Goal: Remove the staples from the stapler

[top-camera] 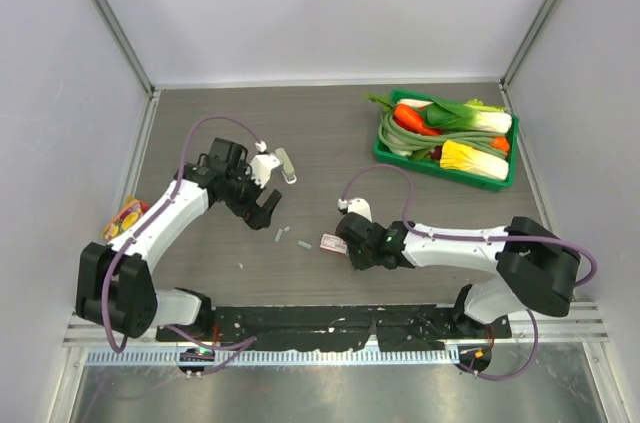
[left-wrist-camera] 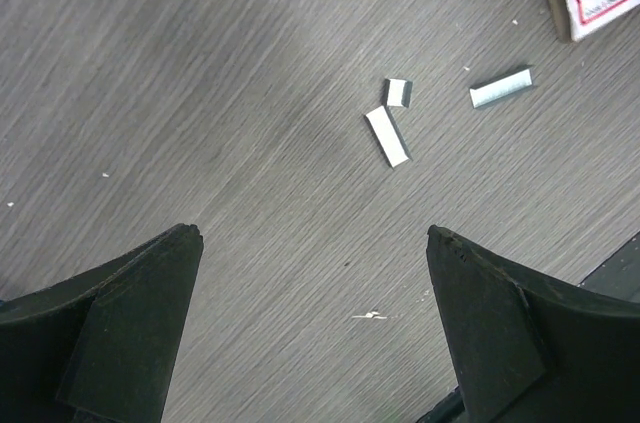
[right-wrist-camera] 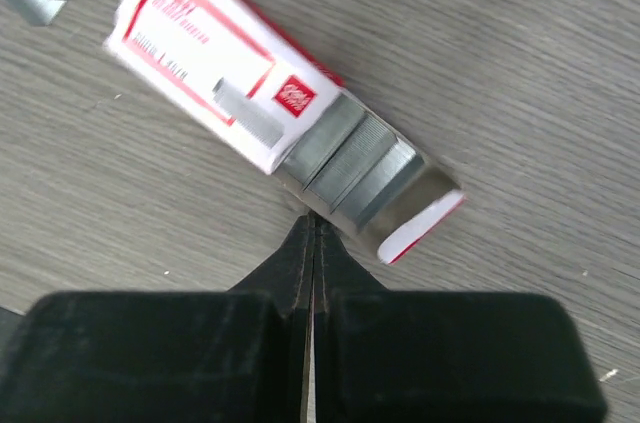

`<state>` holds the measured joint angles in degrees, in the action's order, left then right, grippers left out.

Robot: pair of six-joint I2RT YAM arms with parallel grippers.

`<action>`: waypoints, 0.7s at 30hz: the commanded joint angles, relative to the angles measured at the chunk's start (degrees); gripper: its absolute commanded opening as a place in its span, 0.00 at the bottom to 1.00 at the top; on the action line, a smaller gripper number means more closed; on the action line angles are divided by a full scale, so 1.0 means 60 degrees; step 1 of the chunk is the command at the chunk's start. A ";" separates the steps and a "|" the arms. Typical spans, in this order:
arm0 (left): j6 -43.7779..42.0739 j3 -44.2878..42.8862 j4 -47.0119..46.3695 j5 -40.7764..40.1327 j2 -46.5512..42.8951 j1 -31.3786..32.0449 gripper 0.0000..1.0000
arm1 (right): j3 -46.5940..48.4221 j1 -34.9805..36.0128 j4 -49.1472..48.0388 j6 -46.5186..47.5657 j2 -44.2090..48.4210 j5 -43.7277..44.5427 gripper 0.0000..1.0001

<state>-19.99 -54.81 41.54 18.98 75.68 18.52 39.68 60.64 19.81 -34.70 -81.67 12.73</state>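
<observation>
Silver-grey staples (left-wrist-camera: 388,135) lie loose on the wood-grain table (left-wrist-camera: 200,63): three short strips close together, just ahead of the left gripper (left-wrist-camera: 310,233). I judge them already out of the stapler (top-camera: 286,165), which lies alone farther back, touched by neither arm. I cannot tell whether any are left inside it. The left gripper is spread wide and empty, its wrist tilted down over the strips and its elbow folded near the left wall. The right gripper (right-wrist-camera: 312,223) is clenched, fingers flush and holding nothing, with its tip touching the open white-and-red staple box (right-wrist-camera: 200,43). That forearm stretches low across the table.
</observation>
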 commanded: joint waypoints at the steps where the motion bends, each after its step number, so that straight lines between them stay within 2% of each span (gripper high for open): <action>1: -0.0140 0.0432 -0.0507 -0.0379 0.0160 0.0267 1.00 | 0.0417 0.0044 0.0389 -0.0252 -0.0187 0.1011 0.01; 8: -0.0067 0.0682 -0.1048 -0.0921 0.0672 0.0809 1.00 | 0.0593 -0.0087 0.0506 -0.0135 -0.0437 0.1306 0.01; 16: -0.0038 0.0448 -0.1138 -0.1070 0.0952 0.1525 1.00 | 0.0272 -0.0073 0.0067 -0.0296 0.0119 0.0545 0.01; 21: -0.0344 0.0111 -0.1064 -0.0967 0.0790 0.2229 1.00 | 0.0081 0.0321 -0.0387 -0.0515 0.0486 0.0119 0.01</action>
<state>-20.01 -51.11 36.47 12.80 81.91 28.88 40.42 60.55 20.71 -35.73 -81.54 15.05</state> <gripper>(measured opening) 0.996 0.028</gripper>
